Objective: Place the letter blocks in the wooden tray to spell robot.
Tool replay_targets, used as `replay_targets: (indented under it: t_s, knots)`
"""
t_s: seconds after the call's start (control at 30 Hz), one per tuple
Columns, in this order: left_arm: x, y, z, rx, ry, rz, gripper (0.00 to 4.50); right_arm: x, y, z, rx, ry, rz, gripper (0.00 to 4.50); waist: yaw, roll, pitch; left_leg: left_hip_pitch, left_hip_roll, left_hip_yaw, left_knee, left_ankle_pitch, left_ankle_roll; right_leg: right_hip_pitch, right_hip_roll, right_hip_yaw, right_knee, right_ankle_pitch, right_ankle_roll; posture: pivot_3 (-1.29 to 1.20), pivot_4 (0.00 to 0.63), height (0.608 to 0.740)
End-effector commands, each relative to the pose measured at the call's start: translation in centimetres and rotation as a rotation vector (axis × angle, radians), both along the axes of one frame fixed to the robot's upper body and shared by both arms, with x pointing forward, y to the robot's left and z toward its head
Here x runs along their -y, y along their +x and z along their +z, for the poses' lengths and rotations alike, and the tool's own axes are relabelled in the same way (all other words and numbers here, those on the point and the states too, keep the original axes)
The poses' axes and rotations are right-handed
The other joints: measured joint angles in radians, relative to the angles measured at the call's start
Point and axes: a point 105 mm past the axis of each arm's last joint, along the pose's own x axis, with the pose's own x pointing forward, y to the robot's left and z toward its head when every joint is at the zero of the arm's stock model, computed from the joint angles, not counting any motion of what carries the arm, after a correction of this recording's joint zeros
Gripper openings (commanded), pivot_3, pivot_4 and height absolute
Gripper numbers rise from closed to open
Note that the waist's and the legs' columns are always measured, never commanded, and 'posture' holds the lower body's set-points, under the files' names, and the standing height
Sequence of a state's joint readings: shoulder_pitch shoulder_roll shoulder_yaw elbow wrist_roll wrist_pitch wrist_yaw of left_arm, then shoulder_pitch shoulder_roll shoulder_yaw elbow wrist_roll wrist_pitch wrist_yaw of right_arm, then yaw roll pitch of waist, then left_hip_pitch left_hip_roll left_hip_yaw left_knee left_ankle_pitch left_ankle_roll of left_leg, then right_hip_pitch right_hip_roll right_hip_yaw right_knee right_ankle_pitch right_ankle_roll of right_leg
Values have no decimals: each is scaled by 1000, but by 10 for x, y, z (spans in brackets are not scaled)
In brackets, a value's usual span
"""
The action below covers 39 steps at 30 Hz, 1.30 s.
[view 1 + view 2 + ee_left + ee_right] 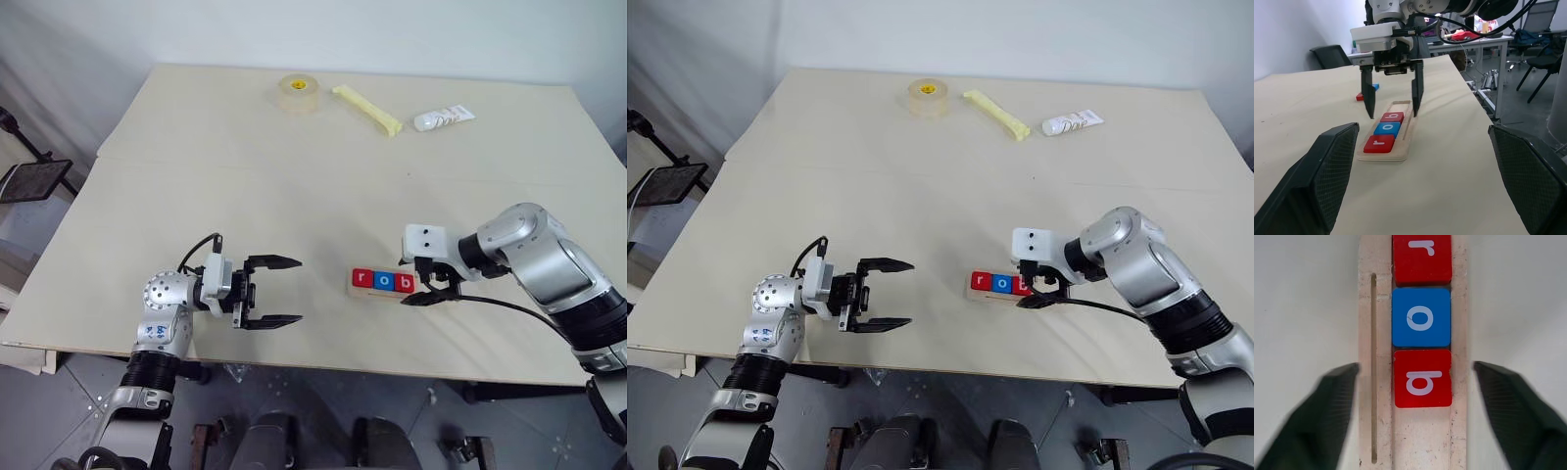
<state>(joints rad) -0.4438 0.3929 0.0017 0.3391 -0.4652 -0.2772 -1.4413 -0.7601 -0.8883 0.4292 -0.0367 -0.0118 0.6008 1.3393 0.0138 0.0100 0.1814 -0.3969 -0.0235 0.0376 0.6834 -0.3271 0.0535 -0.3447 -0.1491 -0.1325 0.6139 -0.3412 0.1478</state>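
Wooden tray point(1376, 382), rounded corners; three flat square letter blocks point(1421, 318) inside.

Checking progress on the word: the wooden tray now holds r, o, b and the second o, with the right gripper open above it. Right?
Not quite. The wooden tray holds only three letter blocks, r, o and b; no second o sits in it, as the right wrist view shows. The right gripper is open above it.

Silver arms, white wrist blocks, black cables, black-fingered tools
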Motion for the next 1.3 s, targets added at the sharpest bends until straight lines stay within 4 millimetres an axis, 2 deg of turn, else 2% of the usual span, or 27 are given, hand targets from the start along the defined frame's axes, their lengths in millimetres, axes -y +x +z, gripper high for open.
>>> replay_targets:
  t_s: [0.03, 0.27, 0.43, 0.5, 0.6, 0.77, 0.93, 1.1, 1.3]
  knots:
    - [1, -2, 6, 39, -9, -6, 4500, -1, -4, 12, 34, 22, 1, 4482, 0, 0, 0, 0, 0, 0, 0, 0, 0, 0, 0, 0, 0, 0, 0, 0, 150, 740]
    - [1, 0, 6, 38, -8, -14, 4500, 10, -14, 29, 64, 124, -74, 4482, 6, 0, 0, 0, 0, -1, 0, 0, 0, 0, 0, 0, 1, 0, 0, 0, 150, 740]
    - [1, 2, 7, 37, -9, -14, 4500, 32, -15, 41, 129, 257, -208, 4482, 9, 0, 0, 0, 0, 0, 0, 0, 0, 0, 0, 0, 1, 0, 0, 0, 150, 740]
    - [1, 3, 6, 32, -7, -15, 4500, 56, -15, 50, 176, 380, -347, 4482, 10, 0, 0, 0, -1, 0, 0, 0, 0, 0, 0, 0, 1, 0, 0, 0, 150, 740]
    - [2, 6, 7, 23, -7, -19, 4500, 104, -27, 44, 224, 488, -528, 4482, 21, -1, 0, 0, -1, -3, 0, 0, 0, 2, 0, -1, 2, 0, 0, 0, 150, 740]
    - [5, 11, 10, 21, -6, -27, 4500, 129, -41, 47, 328, 613, -552, 4482, 11, -1, 0, 1, -2, -1, 0, 0, 1, 1, -1, 0, 3, 0, 0, 0, 150, 740]
    - [9, 14, 12, 19, 0, -55, 4500, 166, -61, 28, 358, 609, -656, 4482, 10, -1, 0, 6, 0, 3, -1, 0, 0, 4, 0, 1, 3, 0, 0, 0, 150, 740]
    - [9, 17, 13, 20, 5, -69, 4500, 181, -74, 19, 382, 624, -712, 4482, 10, -1, 0, 6, -1, 3, -1, 0, 1, 4, -1, 1, 2, 0, 0, 0, 150, 740]
    - [7, 18, 13, 13, 7, -74, 4500, 181, -81, 17, 396, 675, -725, 4482, 10, -1, 0, 6, 0, 3, -1, 0, 1, 4, -1, 1, 2, 0, 0, 0, 150, 740]
